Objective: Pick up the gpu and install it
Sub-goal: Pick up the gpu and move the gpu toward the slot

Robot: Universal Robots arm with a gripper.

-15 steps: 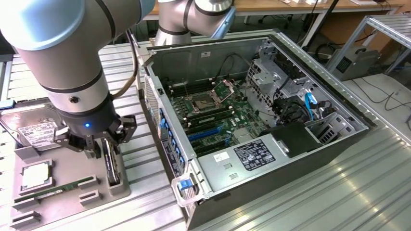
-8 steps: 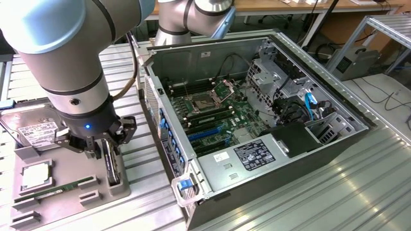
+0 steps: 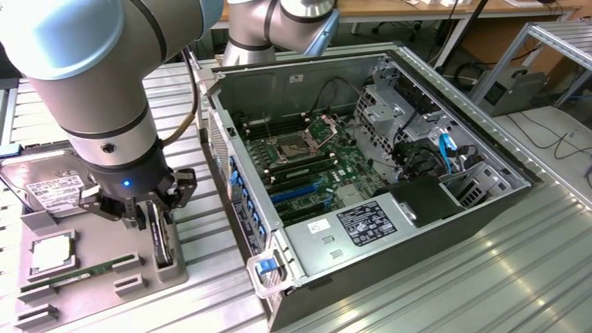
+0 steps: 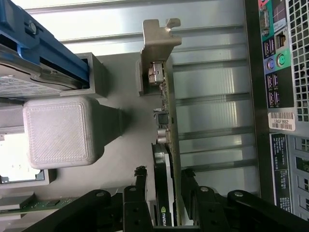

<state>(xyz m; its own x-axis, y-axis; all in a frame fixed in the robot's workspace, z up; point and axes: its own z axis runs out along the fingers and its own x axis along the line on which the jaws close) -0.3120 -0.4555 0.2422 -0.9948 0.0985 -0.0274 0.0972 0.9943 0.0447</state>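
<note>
1. While the gripper (image 3: pixel 152 218) hangs over the grey tray (image 3: pixel 176 274), its jaws stand spread, one of the fingers (image 4: pixel 140 181) on each side of the gpu (image 3: pixel 165 243), with a thin gap visible.
2. The gpu stands on edge in a slot along the tray's edge nearest the open computer case (image 3: pixel 306 83), its silver bracket (image 4: pixel 159 38) at one end.
3. A hard drive (image 3: pixel 55 191) lies by the tray's opposite edge.

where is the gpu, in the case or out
Out. The gpu stands on edge in the grey tray beside the case, with the open gripper straddling it.
</note>
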